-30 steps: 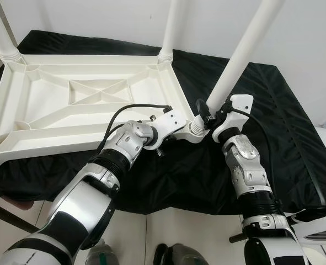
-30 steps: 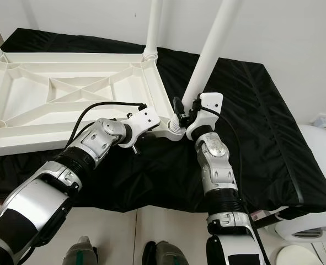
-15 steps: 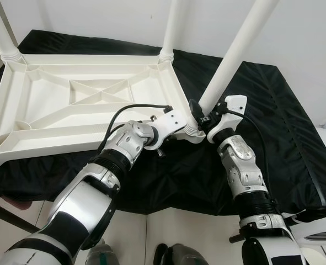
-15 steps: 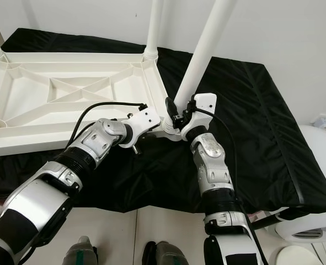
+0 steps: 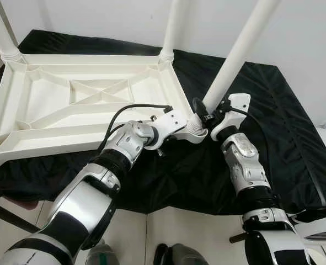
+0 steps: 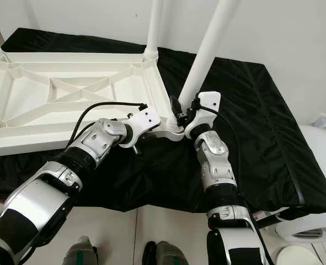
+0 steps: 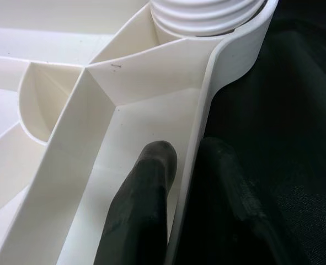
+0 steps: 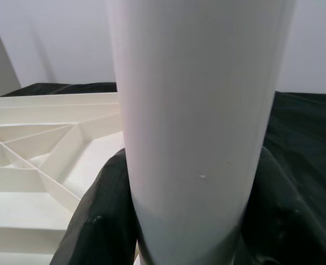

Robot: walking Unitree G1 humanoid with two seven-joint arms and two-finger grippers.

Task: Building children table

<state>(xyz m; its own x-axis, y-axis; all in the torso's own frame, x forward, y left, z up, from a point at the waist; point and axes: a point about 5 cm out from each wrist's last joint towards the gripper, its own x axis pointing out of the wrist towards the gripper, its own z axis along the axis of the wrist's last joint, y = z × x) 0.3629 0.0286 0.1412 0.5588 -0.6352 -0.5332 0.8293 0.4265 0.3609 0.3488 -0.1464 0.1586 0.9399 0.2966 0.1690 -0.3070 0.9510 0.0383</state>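
A white plastic children's table top (image 5: 91, 107) lies upside down on a black cloth, ribs facing up. Two white legs (image 5: 172, 27) stand in its far corners. A third white leg (image 5: 237, 52) leans to the right from the near right corner socket (image 5: 196, 128). My right gripper (image 5: 205, 113) is shut on this leg just above the socket; its fingers (image 8: 105, 215) flank the leg (image 8: 196, 121). My left gripper (image 7: 190, 165) is shut on the table top's rim (image 7: 207, 110) beside that corner, one finger (image 7: 146, 193) inside the rim and one outside.
The black cloth (image 5: 278, 127) covers a low platform that ends at the right and near edges. A white rounded object (image 6: 311, 210) stands at the lower right on the pale floor. My feet (image 5: 174, 255) show at the bottom.
The right gripper and the leg it holds swung left half a second ago, then back toward the right. The left gripper stays clamped on the rim.
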